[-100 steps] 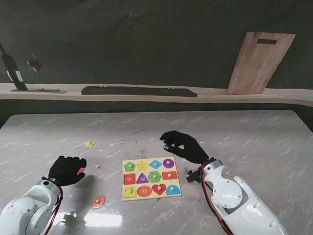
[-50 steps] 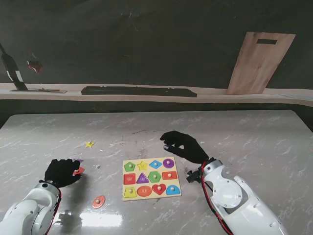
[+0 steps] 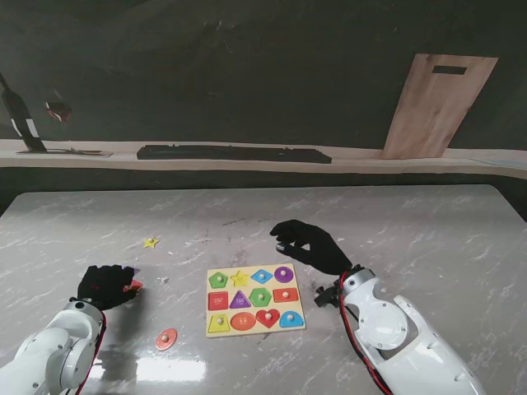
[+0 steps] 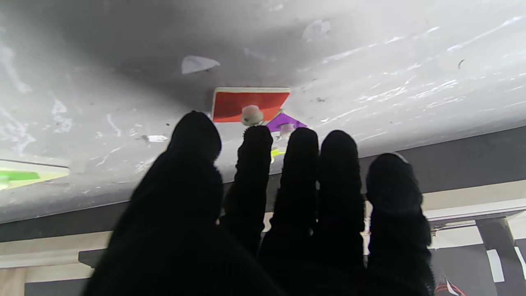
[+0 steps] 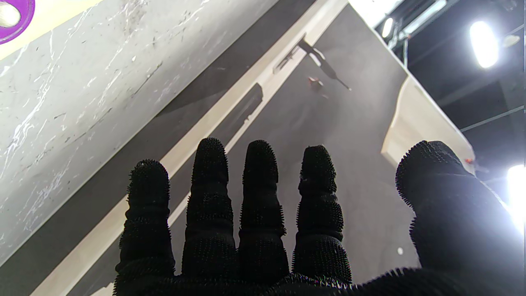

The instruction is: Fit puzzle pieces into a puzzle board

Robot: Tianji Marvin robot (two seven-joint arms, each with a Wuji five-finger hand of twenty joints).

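The marble counter (image 3: 428, 222) lies wide and bare toward its far edge and right side. The left robot hand (image 3: 105, 285) hovers low near the left edge, fingers (image 4: 254, 144) stretched out side by side, gripping nothing; its tips are just short of a red four-sided puzzle piece (image 4: 250, 105) with a pale knob, and a purple piece (image 4: 283, 121) lies just beyond. The right robot hand (image 3: 308, 245) floats beyond the board's far right corner, fingers spread, empty. The puzzle board (image 3: 254, 299) sits between the arms with only some of its twelve slots filled. A yellow star piece (image 3: 151, 243) and an orange oval piece (image 3: 166, 338) lie loose to its left
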